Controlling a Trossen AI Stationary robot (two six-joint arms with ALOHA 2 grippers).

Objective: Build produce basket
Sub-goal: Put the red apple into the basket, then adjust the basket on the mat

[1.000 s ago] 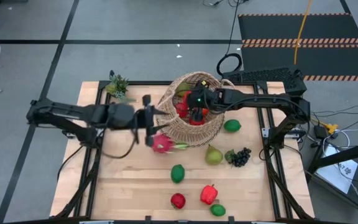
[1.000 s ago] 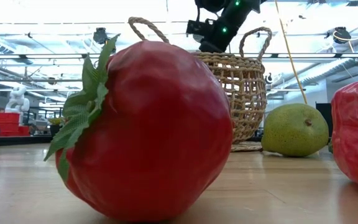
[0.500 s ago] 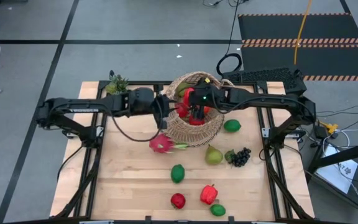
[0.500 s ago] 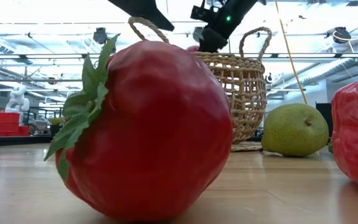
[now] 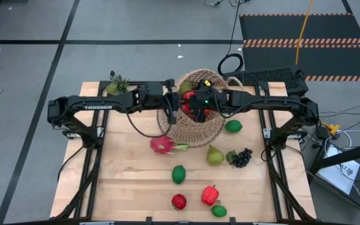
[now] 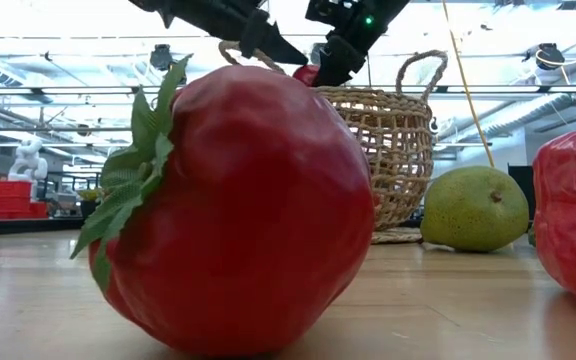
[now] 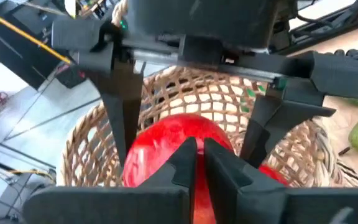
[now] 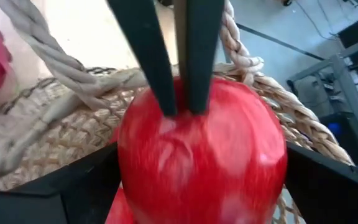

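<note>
Tan woven wicker, round and with small loop handles, the basket (image 5: 195, 109) stands at the far middle of the pale wooden worktop (image 5: 130, 181) and already holds a few red and green pieces, so the job looks only partly done. Over its rim the right gripper (image 5: 195, 107) has its fingers spread wide around a glossy red apple (image 8: 201, 155), while the left gripper (image 5: 169, 103) comes in from the other side with its fingers closed together, the tips touching the apple's top in the right wrist view. Much produce is left on the worktop: a pink dragonfruit (image 5: 162, 145) just beside the basket, a green lime (image 5: 233, 126), a yellow-green pear (image 5: 214, 155), dark grapes (image 5: 241, 157), another green lime (image 5: 179, 174), a red tomato (image 5: 179, 201), a red pepper (image 5: 209, 195) and a small green fruit (image 5: 219, 211). A spiky green plant (image 5: 118, 85) sits at the far left corner. The two grippers crowd the same opening, which I judge the main obstruction.
</note>
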